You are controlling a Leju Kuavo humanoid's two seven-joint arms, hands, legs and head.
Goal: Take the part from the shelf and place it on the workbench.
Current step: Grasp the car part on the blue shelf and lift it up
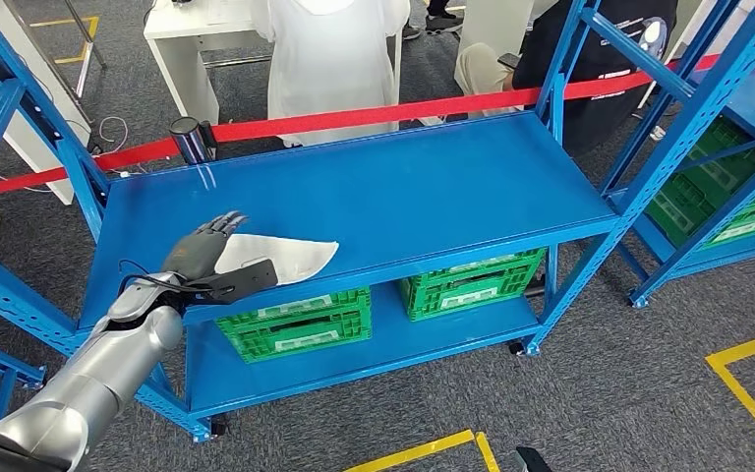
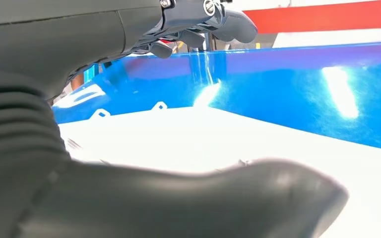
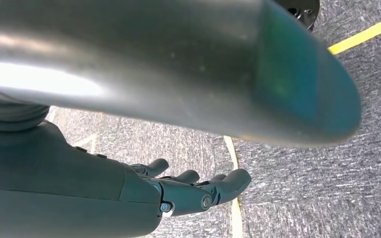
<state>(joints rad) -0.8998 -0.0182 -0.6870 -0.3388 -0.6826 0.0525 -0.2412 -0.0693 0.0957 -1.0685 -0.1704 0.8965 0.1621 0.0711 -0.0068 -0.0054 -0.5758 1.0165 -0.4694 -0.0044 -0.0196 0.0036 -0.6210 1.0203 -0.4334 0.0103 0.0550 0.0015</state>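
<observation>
Nearest to the head camera, the silver left arm (image 1: 79, 379) is seen coming in from the lower left corner and reaching up to the front left part of the blue shelf (image 1: 403, 187). Its left hand (image 1: 206, 258) is laid over the near end of the white part (image 1: 290, 258), a flat, pale sheet-like piece lying on the shelf's top deck, right at the front edge near the left corner. From the left wrist view the thick grey thumb (image 2: 188, 203) is seen low along the part's white surface (image 2: 238, 139), with the darker fingers (image 2: 213, 20) held above it, so the part looks pinched between thumb and fingers, though the contact itself can't be fully made out.

The right hand (image 3: 198, 191) is shown hanging over grey carpet (image 3: 327, 148) crossed by yellow floor tape (image 3: 362, 34); its fingers are loosely curled but apart, and nothing is held in it.

On the shelf's lower deck two stacks of green crates (image 1: 300, 320) are parked side by side, one under the part and one (image 1: 472, 280) toward the right. A red barrier tape (image 1: 374, 116) is stretched along behind the back edge of the shelf. Beyond it a person in white (image 1: 329, 59) is seen beside a white table (image 1: 187, 39). More green crates (image 1: 718, 192) are stacked in a second blue rack off the right end.
</observation>
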